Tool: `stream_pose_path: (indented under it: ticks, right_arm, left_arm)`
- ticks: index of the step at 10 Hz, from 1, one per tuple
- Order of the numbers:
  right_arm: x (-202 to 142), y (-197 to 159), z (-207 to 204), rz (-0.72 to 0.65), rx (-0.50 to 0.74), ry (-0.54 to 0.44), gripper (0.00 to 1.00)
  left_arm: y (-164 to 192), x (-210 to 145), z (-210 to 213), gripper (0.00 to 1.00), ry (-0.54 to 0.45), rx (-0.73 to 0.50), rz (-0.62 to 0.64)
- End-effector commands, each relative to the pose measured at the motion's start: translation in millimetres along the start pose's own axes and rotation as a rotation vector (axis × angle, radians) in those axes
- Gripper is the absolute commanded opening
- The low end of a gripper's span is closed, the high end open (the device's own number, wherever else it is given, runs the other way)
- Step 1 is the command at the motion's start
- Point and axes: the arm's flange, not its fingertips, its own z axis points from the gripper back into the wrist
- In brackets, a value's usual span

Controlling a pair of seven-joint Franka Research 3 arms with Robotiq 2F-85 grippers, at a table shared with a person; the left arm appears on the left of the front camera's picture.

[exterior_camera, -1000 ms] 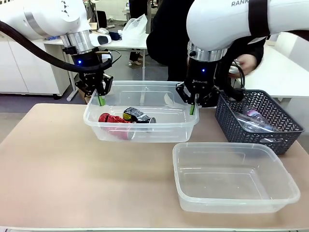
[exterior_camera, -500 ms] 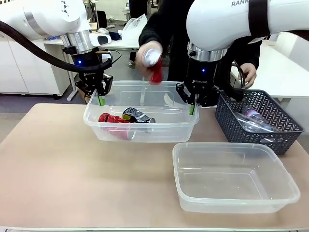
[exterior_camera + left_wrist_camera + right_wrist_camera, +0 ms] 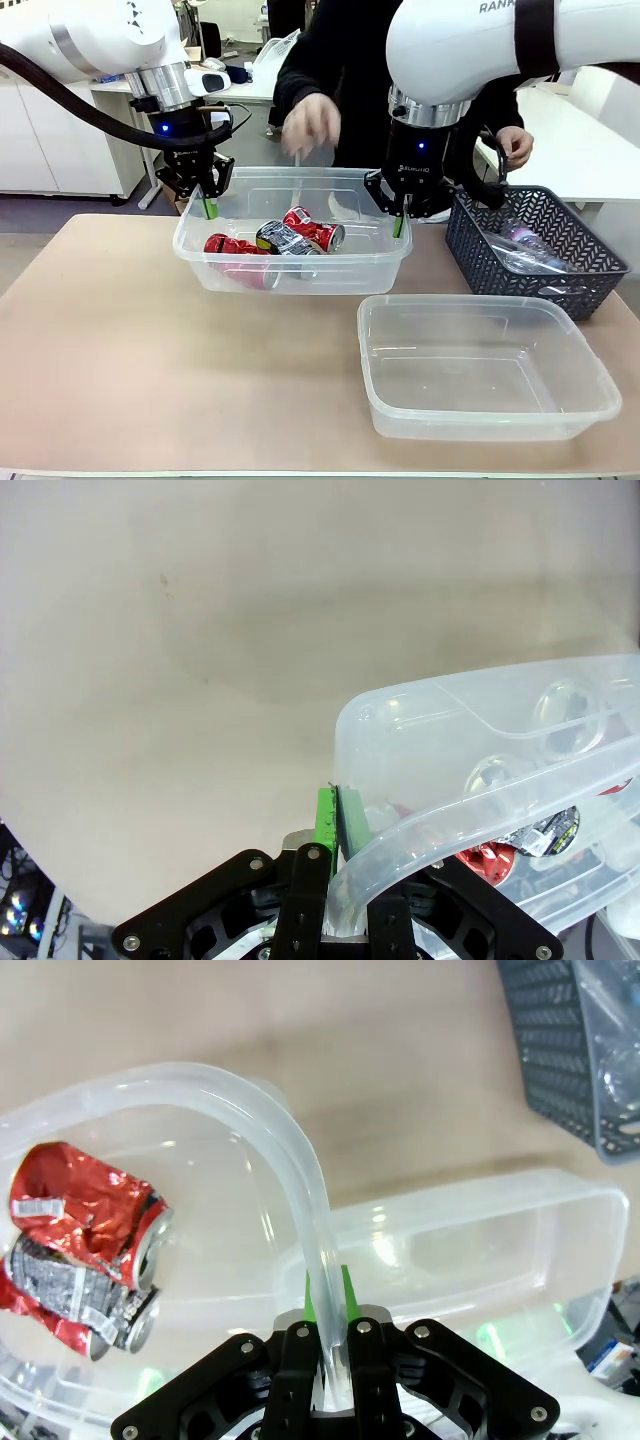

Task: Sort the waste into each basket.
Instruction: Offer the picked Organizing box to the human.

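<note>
Both tools are clamped on one clear tub: the left tool [image 3: 207, 195] pinches the rim at its left end, the right tool [image 3: 400, 215] grips the rim at its right end, and the wrist views show green pads squeezed tight on the plastic. Nearest the camera, the empty tub [image 3: 487, 364] sits flat on the counter [image 3: 150, 380], nothing in it. Just behind it hangs the held tub [image 3: 292, 236], lifted off the counter between the arms, carrying a cluster of dented red-and-silver cans [image 3: 272, 243] on its floor. To the right stands the dark grey basket [image 3: 530, 250], with clear bottles [image 3: 522, 245] lying inside. Farther back, the person's hand [image 3: 310, 122] hovers open above the held tub, while the other hand [image 3: 515, 147] rests above the grey basket.

By the look of it, this is the can-collecting step, the arms serving as a steady holder while the person sorts. The bottles appear unsorted and the near tub waits empty, so the next move likely calls for a level, unshaken hold.
</note>
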Motion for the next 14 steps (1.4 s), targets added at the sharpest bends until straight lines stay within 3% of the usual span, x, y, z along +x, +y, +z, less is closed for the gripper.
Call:
stream_pose_path:
  ticks: [1,14]
  right_arm:
    - [2.0,-0.3,2.9,-0.028,-0.01,-0.002,0.04]
    - [2.0,-0.3,2.9,-0.028,-0.01,-0.002,0.04]
  left_arm:
    - [-1.0,0.3,4.8,0.05,-0.003,0.003,-0.006]
    - [-1.0,0.3,4.8,0.05,-0.003,0.003,-0.006]
